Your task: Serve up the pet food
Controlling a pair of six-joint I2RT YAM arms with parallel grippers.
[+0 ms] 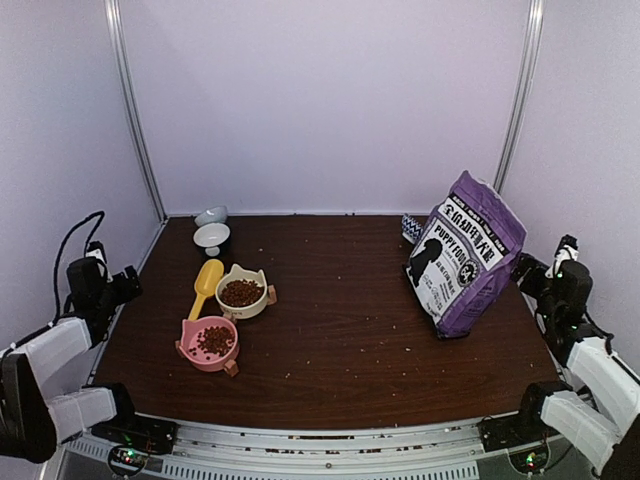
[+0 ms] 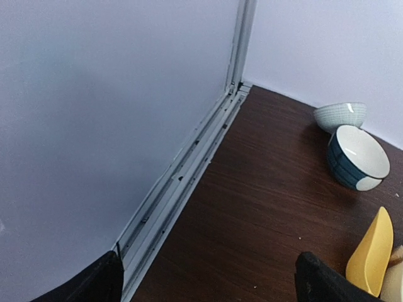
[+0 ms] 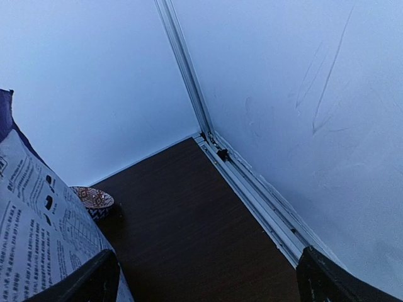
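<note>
While both pairs of my fingers stand spread wide with nothing between them, the pet food [image 1: 241, 293] lies well apart from either pair. It sits in two heaps of brown kibble inward of my left fingers [image 1: 128, 285]. One heap fills a cream bowl [image 1: 247, 312]; the other fills a pink bowl [image 1: 200, 362] just beside it, nearer my base. A yellow scoop [image 1: 207, 283] lies flat on the dark wooden desk [image 1: 340, 330], between my left fingers and the cream bowl. Farther ahead of those fingers are a teal bowl with a white inside [image 2: 357, 157] and, close behind it, a pale ribbed bowl [image 2: 340, 115]. Just inward of my right fingers [image 1: 525, 268] a purple-and-white puppy food bag [image 1: 464, 255] stands upright. A small patterned bowl [image 3: 92, 200] sits beyond it.
</note>
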